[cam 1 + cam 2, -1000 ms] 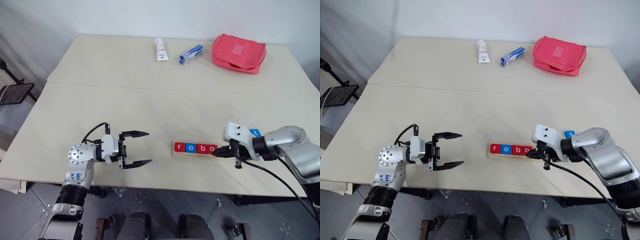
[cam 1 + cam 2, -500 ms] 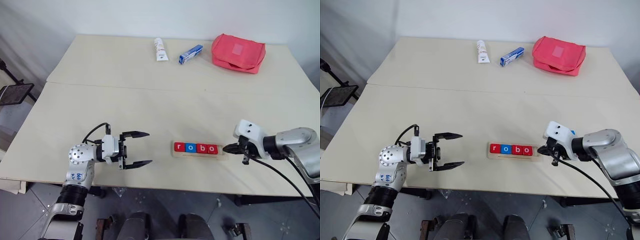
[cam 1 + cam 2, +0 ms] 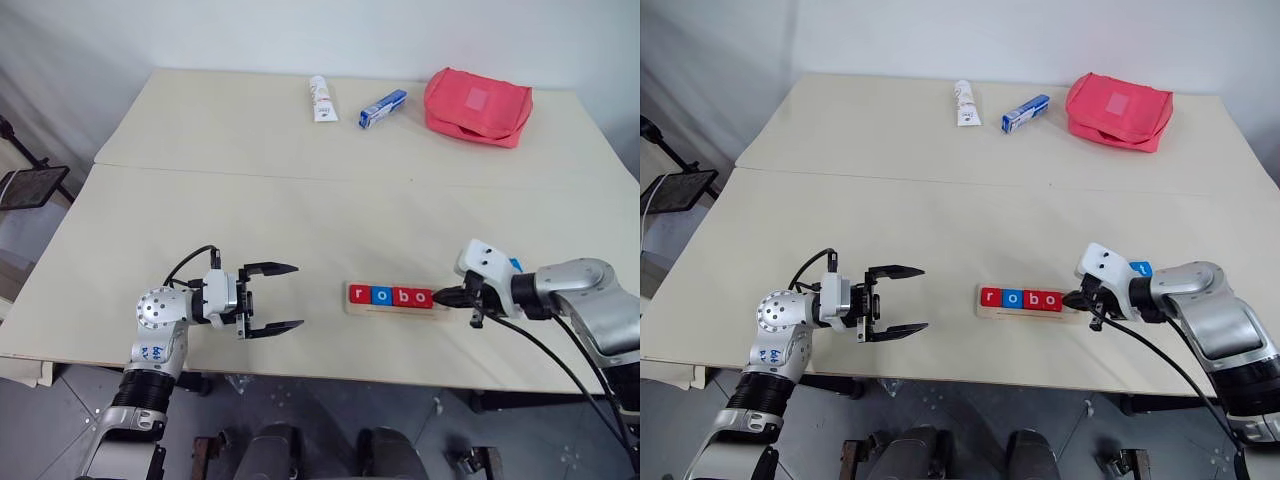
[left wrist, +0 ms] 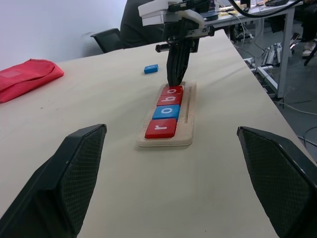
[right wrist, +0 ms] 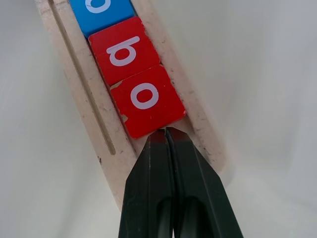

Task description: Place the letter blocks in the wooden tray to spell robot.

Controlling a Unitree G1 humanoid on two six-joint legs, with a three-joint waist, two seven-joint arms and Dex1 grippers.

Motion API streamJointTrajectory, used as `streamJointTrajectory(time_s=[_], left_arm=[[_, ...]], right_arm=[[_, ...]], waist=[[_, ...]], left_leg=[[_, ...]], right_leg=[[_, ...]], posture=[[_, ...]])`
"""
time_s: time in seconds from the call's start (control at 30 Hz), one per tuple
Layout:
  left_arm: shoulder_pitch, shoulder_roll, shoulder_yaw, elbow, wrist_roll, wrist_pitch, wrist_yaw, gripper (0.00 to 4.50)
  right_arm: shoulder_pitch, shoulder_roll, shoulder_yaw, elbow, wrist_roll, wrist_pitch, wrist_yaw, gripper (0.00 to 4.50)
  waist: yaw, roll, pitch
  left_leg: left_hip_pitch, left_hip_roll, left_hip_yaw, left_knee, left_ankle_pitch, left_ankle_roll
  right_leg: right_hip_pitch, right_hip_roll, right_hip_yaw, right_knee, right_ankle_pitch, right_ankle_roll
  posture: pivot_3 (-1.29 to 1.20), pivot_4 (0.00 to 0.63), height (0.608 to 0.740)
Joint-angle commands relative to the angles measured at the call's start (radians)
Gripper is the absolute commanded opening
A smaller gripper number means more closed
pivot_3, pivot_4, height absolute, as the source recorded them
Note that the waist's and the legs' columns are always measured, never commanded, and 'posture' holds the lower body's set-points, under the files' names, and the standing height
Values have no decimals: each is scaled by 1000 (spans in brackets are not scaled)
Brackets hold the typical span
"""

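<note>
The wooden tray (image 3: pixel 349 306) lies near the table's front edge, right of centre. In it four letter blocks form a row: red r (image 3: pixel 358 294), blue o (image 3: pixel 379 295), red b (image 3: pixel 401 296), red o (image 3: pixel 423 297). My right gripper (image 3: pixel 440 297) is shut with nothing held, and its tips (image 5: pixel 165 131) touch the right end of the red o (image 5: pixel 147 99). The tray's stretch beyond them is bare. A loose blue block (image 3: pixel 1140 268) lies on the table just behind the right wrist. My left gripper (image 3: pixel 298 295) hangs open and empty, well left of the tray, pointing at it.
At the table's far edge lie a white tube (image 3: pixel 319 98), a blue-and-white box (image 3: pixel 383 108) and a red pouch (image 3: pixel 477 105). A seam (image 3: pixel 250 173) crosses the tabletop. The front edge (image 3: pixel 400 375) runs close below the tray.
My right gripper drew back to the right off the tray's end, then returned left until its shut tips met the red o. The left arm stayed still.
</note>
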Motion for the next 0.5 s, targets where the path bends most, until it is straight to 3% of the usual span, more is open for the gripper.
streamJointTrajectory(time_s=[0.03, 0.5], left_arm=[[7, 4, 7, -31, -9, -4, 4, 4500], [-21, -2, 4, 2, -4, -12, -5, 4500]], right_arm=[[-16, 11, -1, -12, 0, -2, -8, 24], [-2, 33, -33, -30, 9, 18, -56, 24]], waist=[[0, 0, 0], [0, 0, 0]], left_leg=[[0, 0, 0, 0, 0, 0], [0, 0, 0, 0, 0, 0]], right_leg=[[0, 0, 0, 0, 0, 0], [0, 0, 0, 0, 0, 0]], posture=[[0, 150, 740], [0, 150, 740]])
